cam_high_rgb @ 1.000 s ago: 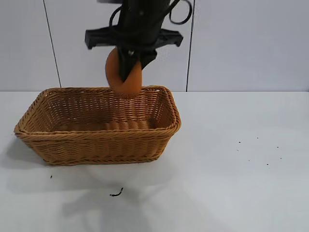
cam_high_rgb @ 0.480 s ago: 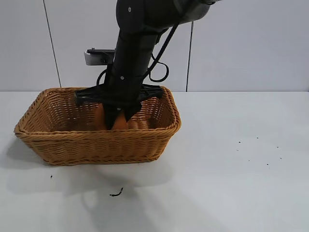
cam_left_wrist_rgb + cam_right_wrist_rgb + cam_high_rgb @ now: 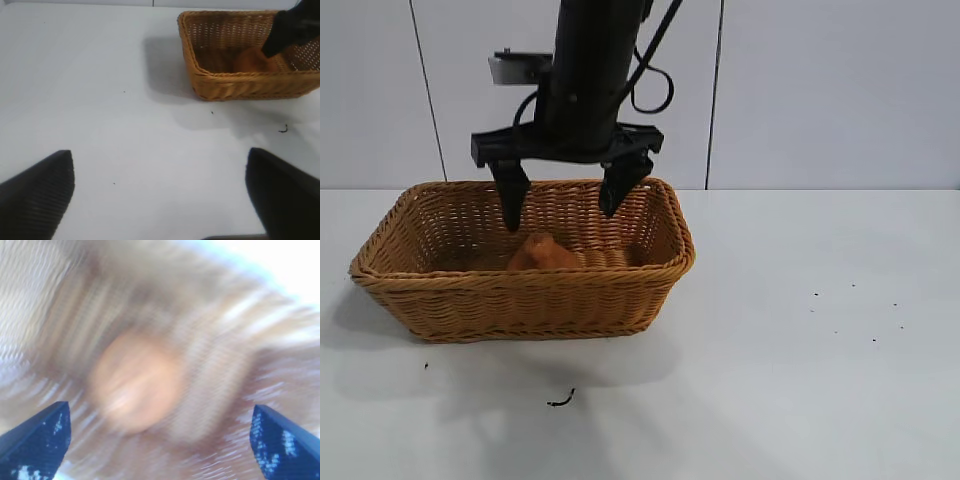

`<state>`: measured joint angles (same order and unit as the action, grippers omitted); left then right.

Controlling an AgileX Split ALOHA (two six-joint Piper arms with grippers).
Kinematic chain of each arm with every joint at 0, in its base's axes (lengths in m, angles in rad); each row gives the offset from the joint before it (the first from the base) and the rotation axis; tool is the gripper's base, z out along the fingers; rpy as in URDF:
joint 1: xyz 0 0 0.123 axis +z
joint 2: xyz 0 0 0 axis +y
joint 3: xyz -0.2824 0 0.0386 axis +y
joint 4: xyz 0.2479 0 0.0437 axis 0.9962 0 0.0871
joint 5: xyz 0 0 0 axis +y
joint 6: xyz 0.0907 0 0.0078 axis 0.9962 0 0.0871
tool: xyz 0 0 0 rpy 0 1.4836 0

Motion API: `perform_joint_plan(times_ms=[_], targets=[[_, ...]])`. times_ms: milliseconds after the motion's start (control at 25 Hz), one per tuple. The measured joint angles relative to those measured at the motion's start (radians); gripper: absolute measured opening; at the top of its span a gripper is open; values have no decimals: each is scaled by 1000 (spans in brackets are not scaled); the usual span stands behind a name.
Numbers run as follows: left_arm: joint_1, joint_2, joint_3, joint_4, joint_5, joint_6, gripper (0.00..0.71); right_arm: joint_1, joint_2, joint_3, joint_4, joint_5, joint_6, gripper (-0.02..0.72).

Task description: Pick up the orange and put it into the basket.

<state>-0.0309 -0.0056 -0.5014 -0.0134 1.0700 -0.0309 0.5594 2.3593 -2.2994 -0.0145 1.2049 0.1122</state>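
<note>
Fingers point(image 3: 512, 205) on the right gripper point(image 3: 563, 205) are spread wide with nothing between them, hanging just above the wicker basket point(image 3: 525, 300). The orange point(image 3: 542, 254) sits on the basket floor right under that gap, not touching either finger. The left gripper point(image 3: 160, 195) is parked well off over the white table point(image 3: 800, 350), also wide open and empty.

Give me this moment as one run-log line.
right tool: open, above basket, holding nothing | dull-orange lumpy orange: lying inside tan woven wicker basket | left tool: open, over bare table | step: orange placed
</note>
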Motion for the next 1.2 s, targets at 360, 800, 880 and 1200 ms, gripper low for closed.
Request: perform_joint_plan(times_ms=[360,800,880,1200], targets=[[0,0,0,0,0,0,666,-298,0,0,-22,10,7,673],[0,0,0,0,0,0,666,-553,0,76,5,9,9,673],[0,0,0,0,0,0,666,-567,-10,149,14,8,8,673],[0,0,0,0,0,0,666,-567,-185,503,14,10,-31,673]])
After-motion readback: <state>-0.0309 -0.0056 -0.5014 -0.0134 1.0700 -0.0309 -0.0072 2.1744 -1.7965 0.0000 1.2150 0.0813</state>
